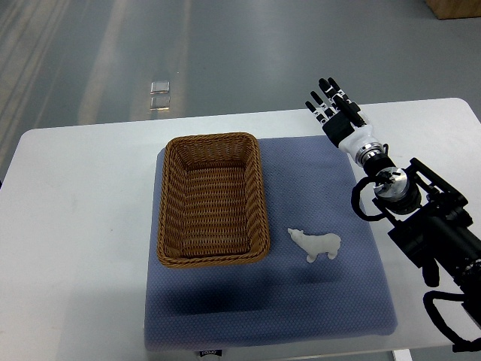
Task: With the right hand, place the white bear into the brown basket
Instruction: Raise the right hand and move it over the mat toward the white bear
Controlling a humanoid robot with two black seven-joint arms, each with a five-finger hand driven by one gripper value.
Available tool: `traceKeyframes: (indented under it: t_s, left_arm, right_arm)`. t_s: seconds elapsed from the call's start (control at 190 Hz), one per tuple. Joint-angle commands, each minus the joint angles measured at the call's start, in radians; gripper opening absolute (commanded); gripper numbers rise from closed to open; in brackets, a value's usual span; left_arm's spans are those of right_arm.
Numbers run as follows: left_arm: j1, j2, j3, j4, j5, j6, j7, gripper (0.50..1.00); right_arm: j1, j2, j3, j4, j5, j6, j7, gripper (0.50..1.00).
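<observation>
Right hand (334, 113) high, fingers (322, 98) spread, apparently empty. Bear (316, 244) lies beside basket (213, 199): descend, grip body across, lift clear of rim.

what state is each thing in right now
bear: lying on the blue mat, beside the basket's right side, not held
basket: upright on the mat, nothing in it
mat: spread flat on the table
right hand: open, fingers spread, holds nothing, raised beyond the mat's far right corner, away from the bear
table: white, bears the mat
</observation>
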Motion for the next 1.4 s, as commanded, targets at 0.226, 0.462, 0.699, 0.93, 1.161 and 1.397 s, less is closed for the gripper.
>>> traceKeyframes:
  t_s: [0.226, 0.462, 0.699, 0.93, 1.161, 1.397]
  left_arm:
    - [0.000, 0.000, 0.000, -0.002, -0.002, 0.006, 0.000, 1.000]
    - [0.000, 0.000, 0.000, -0.002, -0.002, 0.006, 0.000, 1.000]
    - [0.000, 0.000, 0.000, -0.006, 0.001, -0.004, 0.000, 1.000]
    - [0.000, 0.000, 0.002, -0.008, 0.006, -0.006, 0.000, 1.000]
    - [-0.005, 0.000, 0.002, -0.010, 0.010, -0.007, 0.000, 1.000]
    - [-0.008, 0.000, 0.002, -0.022, 0.009, -0.007, 0.000, 1.000]
  right_arm:
    - [0.002, -0.002, -0.002, 0.000, -0.009, -0.001, 0.000, 0.928]
    - [0.017, -0.025, -0.087, 0.019, -0.038, 0.004, -0.003, 0.928]
    - [0.090, -0.147, -0.267, 0.083, -0.281, 0.010, -0.029, 0.926]
    - [0.270, -0.319, -0.587, 0.209, -0.693, 0.070, -0.136, 0.926]
    - [0.600, -0.463, -0.943, 0.321, -0.790, 0.269, -0.281, 0.928]
    - [0.957, -0.566, -1.266, 0.528, -0.788, 0.407, -0.391, 0.928]
